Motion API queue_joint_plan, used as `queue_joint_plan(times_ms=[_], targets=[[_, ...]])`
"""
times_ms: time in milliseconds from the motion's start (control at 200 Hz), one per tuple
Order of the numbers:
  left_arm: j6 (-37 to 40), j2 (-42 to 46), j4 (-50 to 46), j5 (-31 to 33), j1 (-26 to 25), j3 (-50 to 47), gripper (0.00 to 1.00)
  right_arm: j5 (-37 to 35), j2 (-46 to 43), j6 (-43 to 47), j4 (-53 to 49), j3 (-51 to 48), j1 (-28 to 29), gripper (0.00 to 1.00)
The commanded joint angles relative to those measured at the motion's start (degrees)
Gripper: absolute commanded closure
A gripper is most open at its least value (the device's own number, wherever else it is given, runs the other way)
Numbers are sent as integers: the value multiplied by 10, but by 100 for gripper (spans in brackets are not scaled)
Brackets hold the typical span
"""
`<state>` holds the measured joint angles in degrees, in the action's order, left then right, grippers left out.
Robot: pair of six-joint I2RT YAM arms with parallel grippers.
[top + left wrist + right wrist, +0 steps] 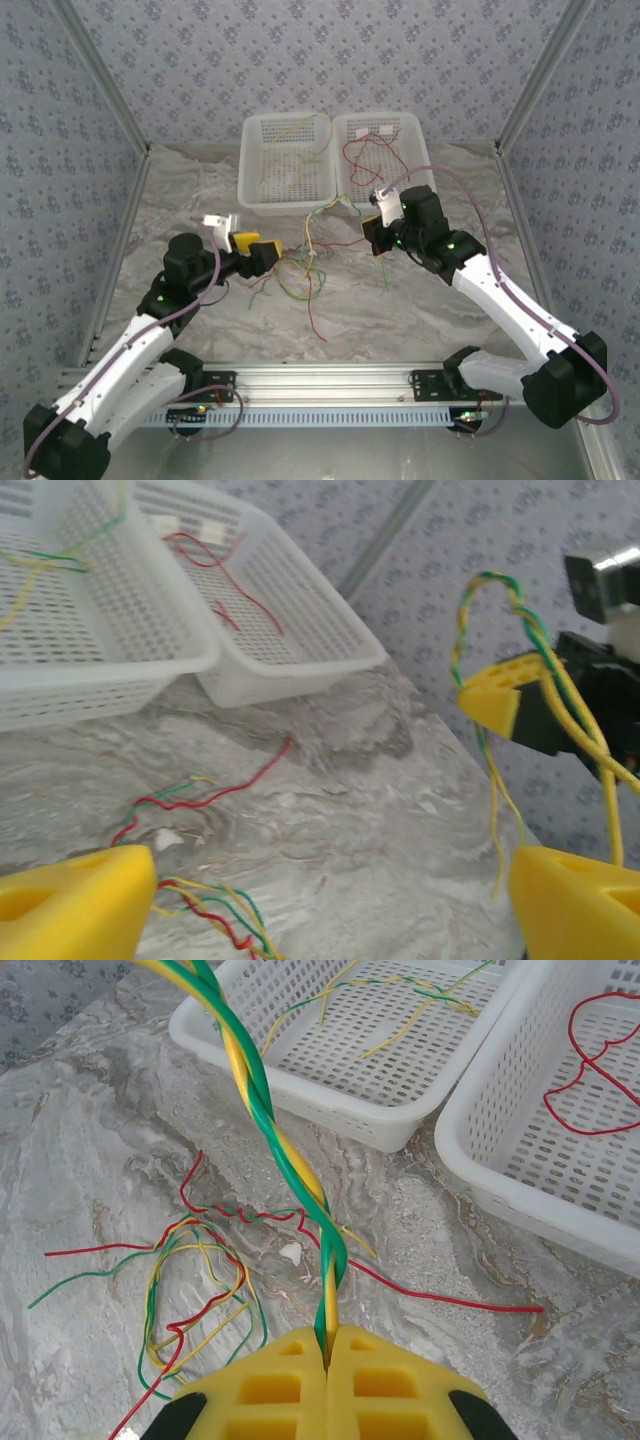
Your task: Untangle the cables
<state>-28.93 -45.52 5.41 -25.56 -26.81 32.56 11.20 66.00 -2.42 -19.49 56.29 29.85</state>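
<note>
right now my right gripper is pressed together on a twisted green and yellow pair, holding it up off the counter. i'd say that is so the twist hangs taut and can be worked apart. my left gripper stands spread with nothing in it, near the loose cables lying in front of the baskets, where freed strands look sorted by colour. no writing i can read.

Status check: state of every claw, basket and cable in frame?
left claw, open, nothing between its fingers
right claw, shut on twisted green-yellow cables
left basket, holds yellow and green cables
right basket, holds red cables
cables on table, tangled
</note>
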Motion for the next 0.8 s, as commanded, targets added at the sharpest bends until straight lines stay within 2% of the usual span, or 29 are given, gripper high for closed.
queue_joint_plan(times_ms=[0, 155, 265, 325, 380, 420, 495, 540, 575, 660, 765, 795], targets=[[31, -27, 26, -59, -31, 51, 5, -2, -3, 18, 6, -1, -1, 100], [23, -59, 60, -65, -60, 60, 2, -25, 4, 26, 3, -1, 6, 100], [22, -81, 76, -74, -69, 64, 9, -32, 8, 23, 10, -5, 6, 100], [32, -95, 58, -73, -71, 72, 19, -32, 7, 21, 12, -7, 6, 100], [37, -101, 52, -74, -70, 71, 40, -34, 8, 19, 14, -7, 6, 100], [38, -101, 52, -72, -71, 68, 50, -36, 8, 18, 15, -7, 4, 100], [41, -101, 54, -70, -70, 63, 53, -28, 7, 12, 17, -8, 2, 100], [42, -104, 57, -70, -70, 61, 67, -17, 9, 11, 20, -10, 3, 100], [41, -106, 60, -69, -71, 59, 74, -13, 8, 8, 24, -11, 3, 100], [40, -115, 65, -64, -70, 57, 77, 2, 12, 4, 25, -8, 2, 100], [38, -129, 72, -69, -71, 58, 100, 19, 15, 3, 32, -12, 1, 100], [37, -131, 75, -70, -71, 58, 100, 15, 18, 1, 33, -11, 1, 100]])
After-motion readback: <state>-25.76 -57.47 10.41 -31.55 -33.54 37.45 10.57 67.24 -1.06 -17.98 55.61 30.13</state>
